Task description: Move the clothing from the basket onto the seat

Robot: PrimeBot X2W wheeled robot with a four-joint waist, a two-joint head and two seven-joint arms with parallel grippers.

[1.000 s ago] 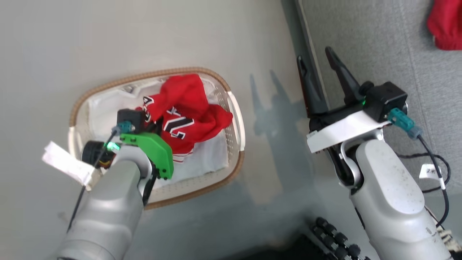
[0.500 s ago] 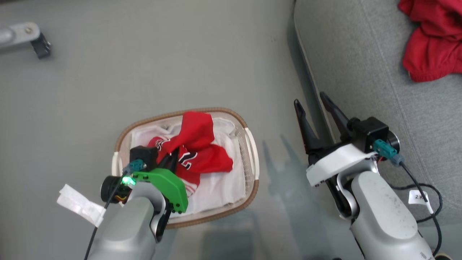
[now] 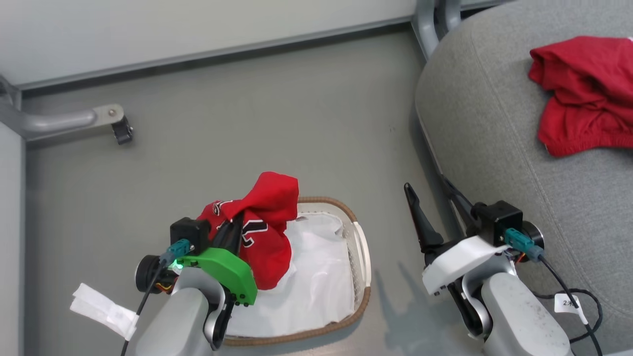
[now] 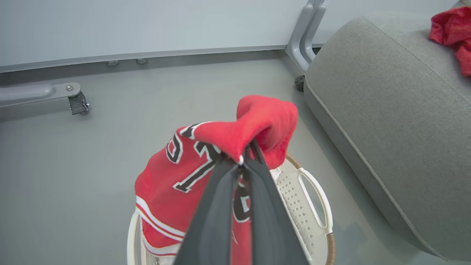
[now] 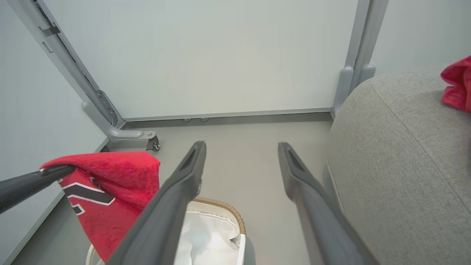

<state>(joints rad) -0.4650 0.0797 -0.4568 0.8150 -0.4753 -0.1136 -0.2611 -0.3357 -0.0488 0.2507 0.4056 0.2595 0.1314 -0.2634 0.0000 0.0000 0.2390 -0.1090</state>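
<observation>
Clothing (image 4: 162, 184): red, black-and-white numerals, partly legible

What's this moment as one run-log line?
left gripper: shut on red jersey, hanging over basket | right gripper: open, empty | seat: another red garment lying on it

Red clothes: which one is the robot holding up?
The red jersey with black-and-white numbers, pinched in the left tool over the basket. The other red garment lies crumpled on the grey seat, untouched.
</observation>
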